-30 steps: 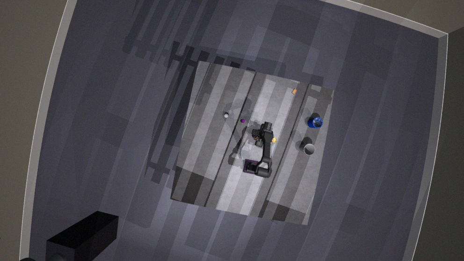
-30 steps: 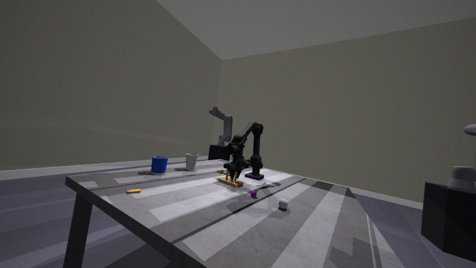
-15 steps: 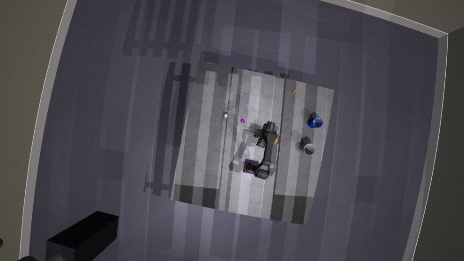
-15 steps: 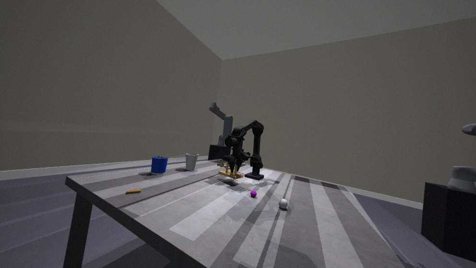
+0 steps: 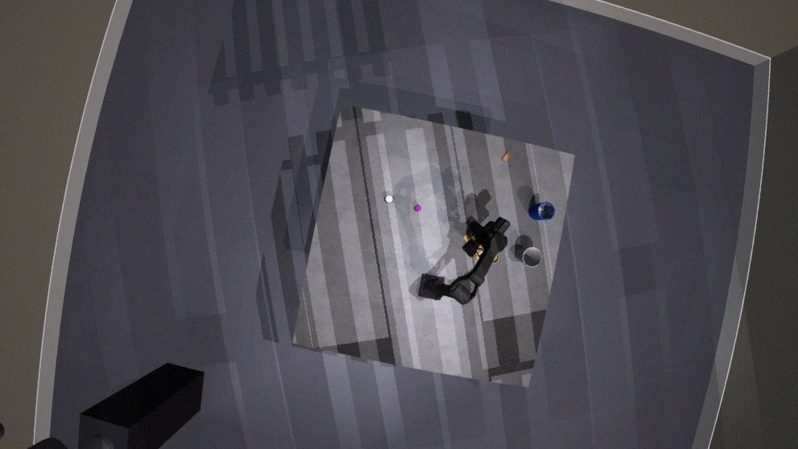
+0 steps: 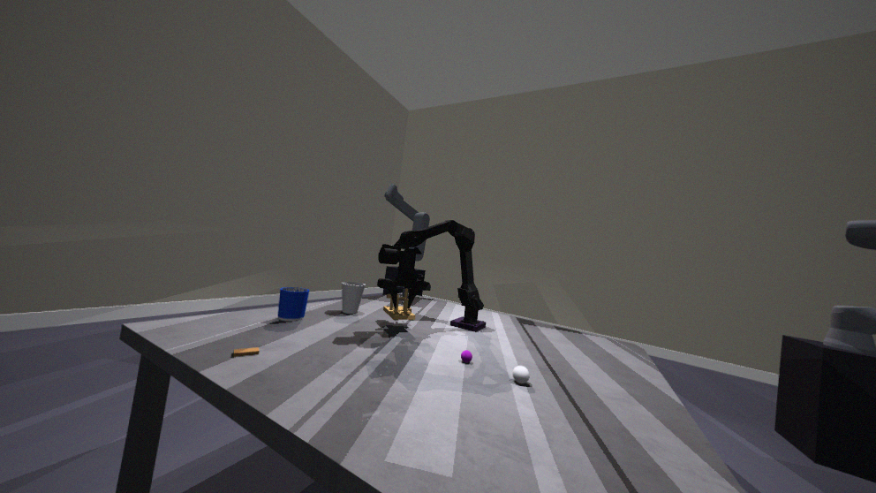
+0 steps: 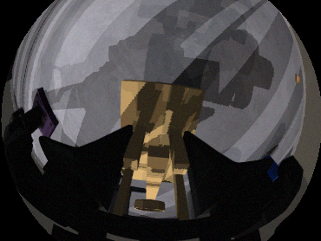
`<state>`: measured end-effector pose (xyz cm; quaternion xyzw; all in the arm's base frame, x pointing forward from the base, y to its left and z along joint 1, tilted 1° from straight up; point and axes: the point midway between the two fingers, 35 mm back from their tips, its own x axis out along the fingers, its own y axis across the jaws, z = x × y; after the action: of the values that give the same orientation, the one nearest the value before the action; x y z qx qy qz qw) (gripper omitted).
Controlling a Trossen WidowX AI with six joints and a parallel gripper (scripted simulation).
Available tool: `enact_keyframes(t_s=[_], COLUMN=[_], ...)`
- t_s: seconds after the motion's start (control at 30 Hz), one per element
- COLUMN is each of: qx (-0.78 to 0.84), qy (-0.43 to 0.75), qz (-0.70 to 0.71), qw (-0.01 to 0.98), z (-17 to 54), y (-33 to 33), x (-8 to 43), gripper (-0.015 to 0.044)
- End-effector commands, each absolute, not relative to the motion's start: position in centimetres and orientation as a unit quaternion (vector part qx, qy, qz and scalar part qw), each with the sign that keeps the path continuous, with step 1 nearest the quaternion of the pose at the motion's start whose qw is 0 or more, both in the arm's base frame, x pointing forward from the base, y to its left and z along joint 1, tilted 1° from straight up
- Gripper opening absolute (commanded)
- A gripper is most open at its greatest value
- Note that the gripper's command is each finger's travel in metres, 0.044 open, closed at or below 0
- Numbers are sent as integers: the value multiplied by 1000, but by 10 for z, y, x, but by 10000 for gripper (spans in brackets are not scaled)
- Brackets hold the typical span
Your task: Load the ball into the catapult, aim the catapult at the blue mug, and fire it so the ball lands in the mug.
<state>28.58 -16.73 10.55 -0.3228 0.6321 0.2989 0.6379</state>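
My gripper (image 5: 475, 240) (image 6: 399, 301) (image 7: 159, 132) is shut on the tan catapult (image 5: 479, 253) (image 6: 399, 314) (image 7: 129, 101), with one finger on each side of its frame. The catapult hangs a little above the table, its shadow below it; its cup end shows low in the wrist view. The blue mug (image 5: 535, 212) (image 6: 292, 304) (image 7: 272, 169) stands upright near the table's far right edge in the overhead view. A purple ball (image 5: 417, 208) (image 6: 465, 356) and a larger white ball (image 5: 388, 199) (image 6: 520, 375) lie on the table, away from the gripper.
A grey-white cup (image 5: 532, 257) (image 6: 351, 298) stands beside the blue mug. A small orange block (image 5: 506, 157) (image 6: 245, 352) (image 7: 298, 78) lies near the table edge. The arm's purple base (image 5: 423, 286) (image 6: 459, 323) is on the table (image 5: 346, 251) (image 6: 422, 428). Striped shadows cross it.
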Motion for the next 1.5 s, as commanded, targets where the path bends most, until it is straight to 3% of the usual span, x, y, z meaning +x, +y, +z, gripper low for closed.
enact_keyframes(t_s=[0.0, 0.17, 1.47], qx=[-277, -250, -248], qy=[652, 662, 664], qz=[244, 216, 221], qw=[662, 673, 670], z=[110, 110, 65], y=[-212, -240, -243], x=[276, 272, 275], gripper=[0, 0, 0])
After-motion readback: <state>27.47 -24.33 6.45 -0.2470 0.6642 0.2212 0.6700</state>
